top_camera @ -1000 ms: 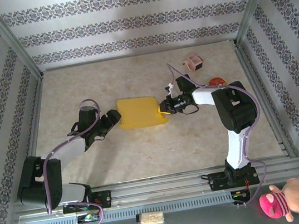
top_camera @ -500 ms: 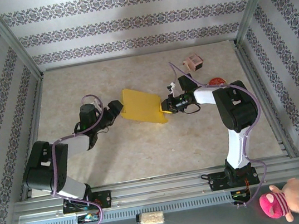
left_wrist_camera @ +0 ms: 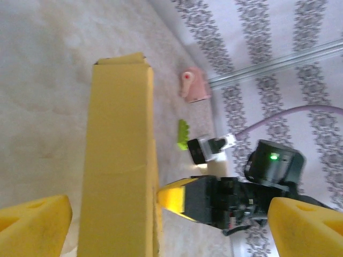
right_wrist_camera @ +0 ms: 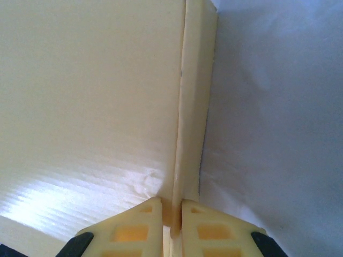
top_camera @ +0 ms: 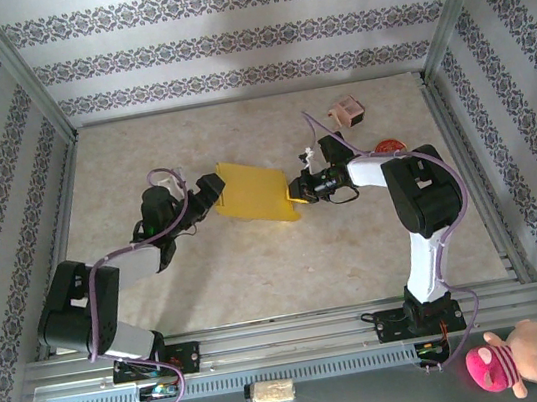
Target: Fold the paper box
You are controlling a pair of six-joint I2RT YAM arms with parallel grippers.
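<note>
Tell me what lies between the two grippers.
The yellow paper box spans that gap in the top view, the right gripper shut on its edge, the left gripper open at the other.

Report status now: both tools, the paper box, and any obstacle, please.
Left tool open, astride left edge of the paper box. Right tool shut on its right edge. Small pink item at the back, well apart.

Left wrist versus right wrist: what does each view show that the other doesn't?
Left wrist, not right: its own wide-open fingers flanking the box, with a pink item and a green item beyond. Right wrist, not left: a close look at the box's crease running up from the pinch. Both: the right end effector shut on the box's edge.
</note>
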